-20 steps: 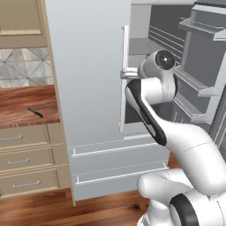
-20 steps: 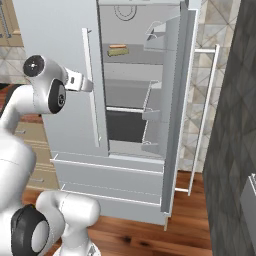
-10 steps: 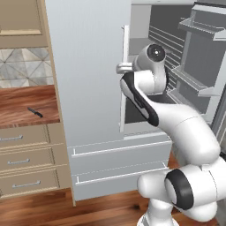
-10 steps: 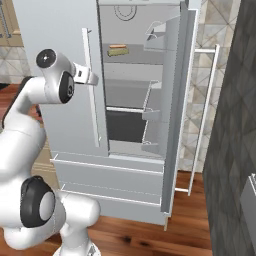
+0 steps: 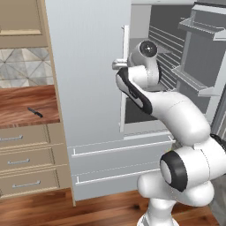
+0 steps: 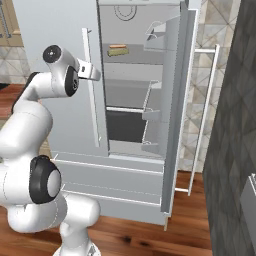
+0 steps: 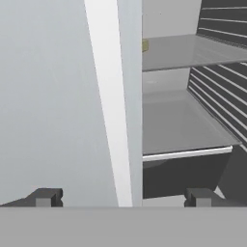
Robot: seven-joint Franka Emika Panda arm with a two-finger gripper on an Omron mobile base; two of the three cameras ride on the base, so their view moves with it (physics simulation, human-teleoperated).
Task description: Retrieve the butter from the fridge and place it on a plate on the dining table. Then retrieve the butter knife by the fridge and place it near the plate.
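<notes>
Right base view gives you the clearest look at the butter [image 6: 117,50]: a short olive-yellow stick lying flat on the upper shelf [image 6: 131,59] of the fridge [image 6: 55,30], whose right door [image 6: 176,100] is swung wide open while the left door is shut. In that same view your gripper [image 6: 93,73] sits at the end of the wrist, just in front of the long white handle [image 6: 91,90] of the shut left door, at a height a little under the butter's shelf; the butter lies up and to the right of it, further back inside the compartment, and the two are well apart. In the hand view the gripper [image 7: 123,197] has its two dark fingertips spread as wide as they go, one on each side of the white handle [image 7: 113,106], and nothing is between them but that bar and the door's edge; it holds nothing. In that view you can see only a small yellowish sliver of the butter [image 7: 144,46], peeking out past the door's edge on the upper shelf [image 7: 188,50]. In the left base view the butter knife [image 5: 35,112] lies on the wood-topped surface [image 5: 22,103] left of the fridge, far from the gripper [image 5: 118,65].
</notes>
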